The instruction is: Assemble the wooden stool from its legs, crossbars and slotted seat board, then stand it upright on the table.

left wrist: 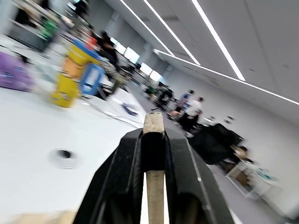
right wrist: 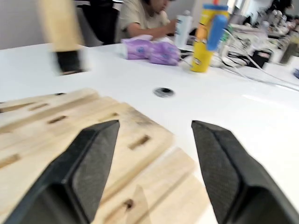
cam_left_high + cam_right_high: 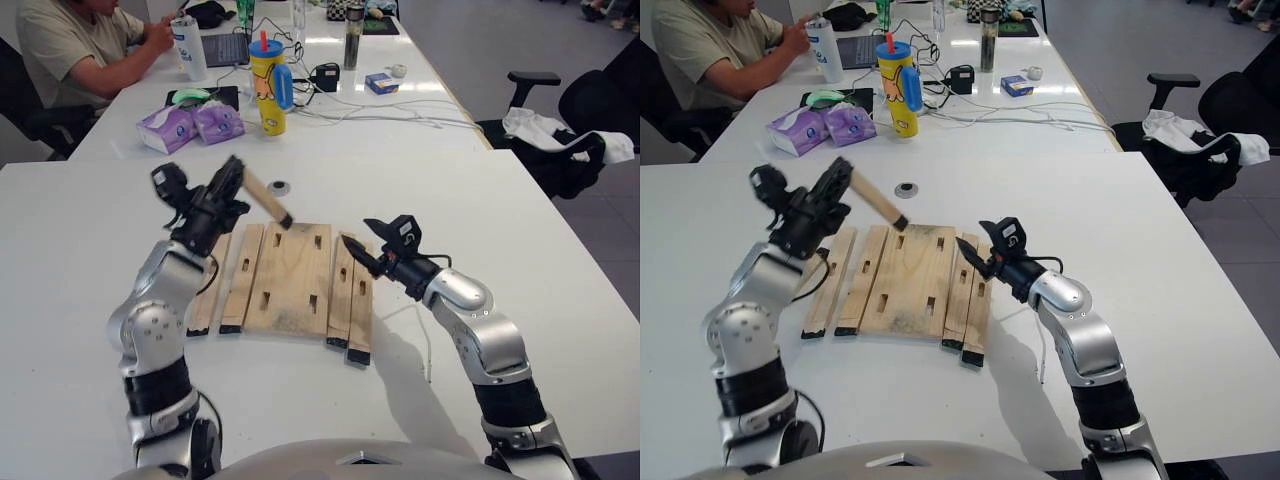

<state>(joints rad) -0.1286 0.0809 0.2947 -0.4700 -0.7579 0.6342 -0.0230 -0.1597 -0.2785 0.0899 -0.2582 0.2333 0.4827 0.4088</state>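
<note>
L fingers [image 3: 228, 187] are shut tight on a wood leg [image 3: 268, 205] & hold it up over the counter [image 3: 80, 250], above the far left part of the wood bits. The leg's long way runs from the fingers out to the right & a bit near, tipped down, w/ its dark end by the far edge of the seat board [image 3: 290, 285]. Can't tell if that end touches it. The seat board lies flat in the middle. Two left boards [image 3: 225, 285] lie flat just beside it, and two right boards [image 3: 352, 300] on the other side. R fingers [image 3: 360, 238] are open w/ nothing in them, low over the far end of the right boards. I think the next bit is to bring the leg left, near & down over the left boards. The slots are near & right of the dark end, so the R arm is the closer one. The leg prob needs to stand up more before it can go in a slot, cos it's too slanted.
</note>
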